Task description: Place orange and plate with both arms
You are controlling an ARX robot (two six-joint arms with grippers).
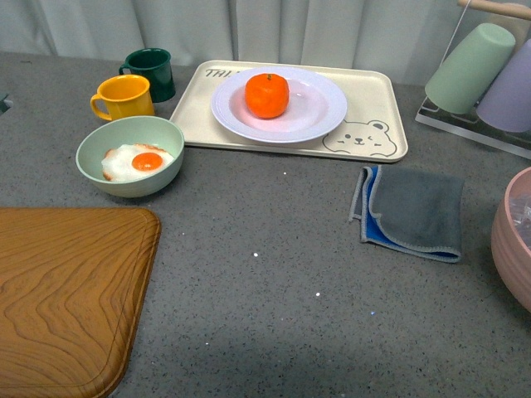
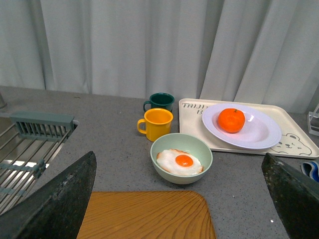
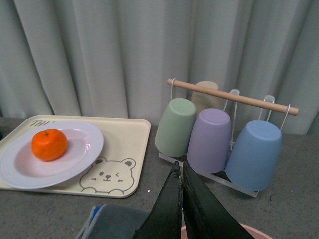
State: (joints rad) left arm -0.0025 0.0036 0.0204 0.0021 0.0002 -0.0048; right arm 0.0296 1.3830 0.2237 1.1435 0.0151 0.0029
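Note:
The orange point(image 1: 267, 94) rests in the middle of the white plate point(image 1: 319, 116), which stands on the cream bear tray point(image 1: 377, 104) at the back of the counter. Both also show in the left wrist view, orange point(image 2: 232, 120) on plate point(image 2: 261, 133), and in the right wrist view, orange point(image 3: 49, 144) on plate point(image 3: 84, 149). Neither arm appears in the front view. My left gripper point(image 2: 182, 199) is open and empty, held back over the wooden board's edge, well short of the tray. My right gripper point(image 3: 180, 172) is shut on nothing, above the grey cloth point(image 3: 117, 221).
A pale green bowl point(image 1: 130, 155) with a fried egg, a yellow mug point(image 1: 124, 97) and a dark green mug point(image 1: 151, 71) stand left of the tray. A wooden board point(image 1: 66, 290) lies front left. Grey-blue cloth point(image 1: 412, 211), pink bowl point(image 1: 513, 236) and cup rack point(image 1: 485, 70) are on the right.

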